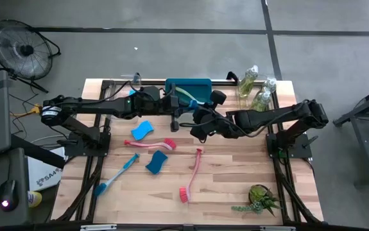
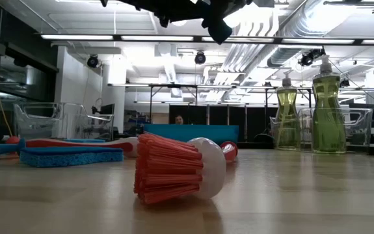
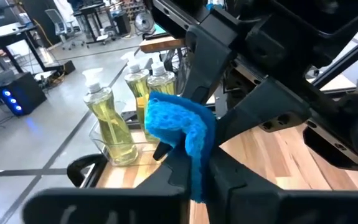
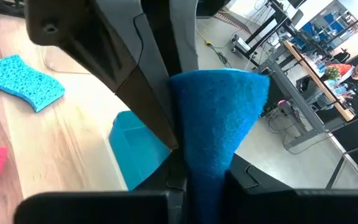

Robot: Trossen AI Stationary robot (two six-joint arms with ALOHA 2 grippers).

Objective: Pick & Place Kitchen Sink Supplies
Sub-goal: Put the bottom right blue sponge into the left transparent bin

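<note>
Blue sponge (image 3: 179, 130) is pinched at once by the left gripper (image 1: 174, 117) and the right gripper (image 1: 192, 120), both clamped on it above the table (image 1: 229, 179) (just beside the tray (image 1: 190, 86)). Two more sponges (image 1: 142, 130) are seen lying on the wood.

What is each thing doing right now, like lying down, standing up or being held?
held sponge: squeezed between both grippers, in the air.
left gripper: shut on it.
right gripper: shut on it.
loose sponges: lying on the table.
pink brushes: lying down.
blue brush: lying down.
bottles: standing upright.
</note>
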